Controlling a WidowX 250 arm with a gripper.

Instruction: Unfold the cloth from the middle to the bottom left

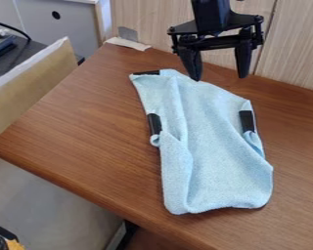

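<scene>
You have the claw (219, 77) hanging over the far end of the cloth (218, 141), its two fingers spread wide apart with nothing held between them. The light blue cloth lies on the wooden counter (87, 117), stretching from just below the claw toward the camera. You can see folds running lengthwise along it, its long edges turned inward in places, and black patches (247, 121) at its edges. Whether a fingertip touches the cloth, you cannot tell.
</scene>
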